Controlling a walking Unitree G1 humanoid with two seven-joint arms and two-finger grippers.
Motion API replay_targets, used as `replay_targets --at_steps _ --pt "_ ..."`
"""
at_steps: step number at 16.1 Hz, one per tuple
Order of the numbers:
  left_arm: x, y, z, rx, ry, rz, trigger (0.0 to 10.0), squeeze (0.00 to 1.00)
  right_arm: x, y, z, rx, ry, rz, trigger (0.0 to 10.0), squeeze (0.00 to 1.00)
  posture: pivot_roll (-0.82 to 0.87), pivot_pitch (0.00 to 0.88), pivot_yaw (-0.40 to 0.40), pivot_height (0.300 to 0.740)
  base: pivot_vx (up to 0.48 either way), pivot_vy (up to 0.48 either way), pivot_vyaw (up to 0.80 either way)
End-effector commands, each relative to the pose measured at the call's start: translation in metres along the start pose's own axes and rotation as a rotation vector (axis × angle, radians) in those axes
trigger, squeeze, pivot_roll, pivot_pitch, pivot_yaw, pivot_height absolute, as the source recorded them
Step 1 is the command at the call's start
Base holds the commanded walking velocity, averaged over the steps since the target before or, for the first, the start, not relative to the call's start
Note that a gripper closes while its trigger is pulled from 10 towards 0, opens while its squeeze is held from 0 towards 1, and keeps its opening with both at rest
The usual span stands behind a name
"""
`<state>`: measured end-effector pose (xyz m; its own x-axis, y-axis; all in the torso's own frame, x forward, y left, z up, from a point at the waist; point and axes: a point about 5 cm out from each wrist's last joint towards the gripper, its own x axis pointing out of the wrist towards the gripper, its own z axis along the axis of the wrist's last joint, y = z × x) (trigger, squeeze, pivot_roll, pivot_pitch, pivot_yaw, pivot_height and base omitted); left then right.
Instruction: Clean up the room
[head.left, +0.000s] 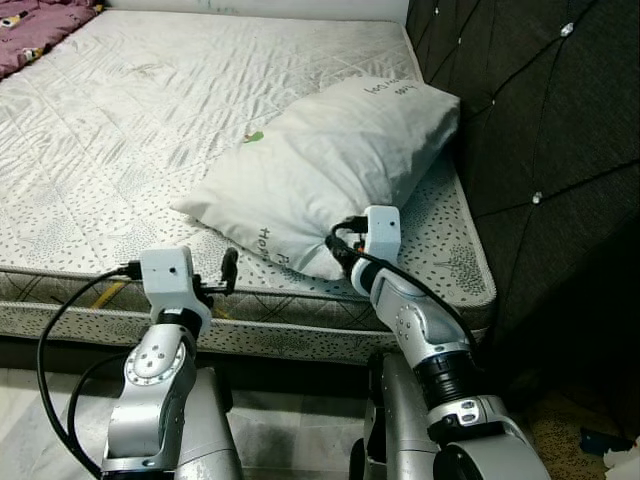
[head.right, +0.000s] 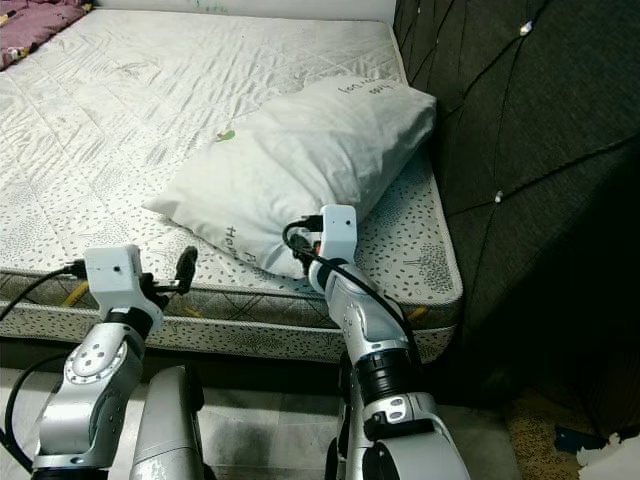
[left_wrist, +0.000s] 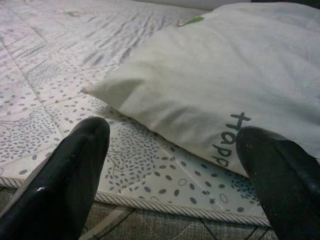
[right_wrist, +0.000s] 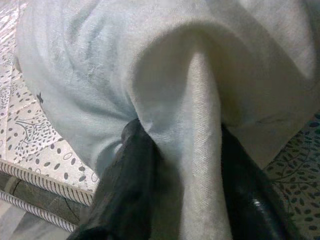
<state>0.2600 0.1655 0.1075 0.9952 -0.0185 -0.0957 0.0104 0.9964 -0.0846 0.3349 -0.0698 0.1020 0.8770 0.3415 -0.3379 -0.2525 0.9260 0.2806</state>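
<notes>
While our right gripper (right_wrist: 187, 200) was clamped on a pinched fold at the near corner of the pillow (head.left: 330, 170), its two black fingers (right_wrist: 132, 170) pressing the cloth between them, we judged the step in hand to be moving the pillow toward its place at the head of the bed. To do this well, we reckoned the fold should be held deep between the fingers and lifted before dragging, since thin cloth might slip free. Our left gripper (left_wrist: 175, 165) hovered at the mattress (head.left: 120, 130) edge with its fingers spread apart, holding nothing, the pillow's other near corner just beyond it. Outward from both grippers, the pillow lay slantwise on the mattress, its far end touching the dark tufted headboard (head.left: 540, 130). A purple blanket (head.left: 35, 30) lay well apart at the far corner.
</notes>
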Motion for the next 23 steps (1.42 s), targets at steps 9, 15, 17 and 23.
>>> replay_targets --at_steps 9,15,17,23 --pt "0.007 0.001 0.002 0.023 -0.01 -0.003 10.0 0.0 0.001 -0.068 0.054 -0.099 -0.127 -0.168 0.0 0.0 0.09 0.0 -0.017 0.499 0.0 0.0 0.0" --pt "0.01 0.002 0.003 0.033 -0.018 -0.01 10.0 0.0 -0.03 -0.144 0.125 -0.174 -0.279 -0.392 0.0 0.0 0.09 0.0 -0.003 0.499 0.0 0.0 0.0" --pt "0.01 0.003 0.002 0.038 -0.015 -0.01 10.0 0.0 -0.043 -0.164 0.128 -0.167 -0.298 -0.452 0.0 0.0 0.09 0.0 -0.001 0.499 0.0 0.0 0.0" --pt "0.007 0.0 -0.001 0.042 -0.001 -0.032 10.0 0.0 -0.064 -0.174 0.052 -0.124 -0.219 -0.427 0.0 0.0 0.06 0.0 0.022 0.499 0.0 0.0 0.0"
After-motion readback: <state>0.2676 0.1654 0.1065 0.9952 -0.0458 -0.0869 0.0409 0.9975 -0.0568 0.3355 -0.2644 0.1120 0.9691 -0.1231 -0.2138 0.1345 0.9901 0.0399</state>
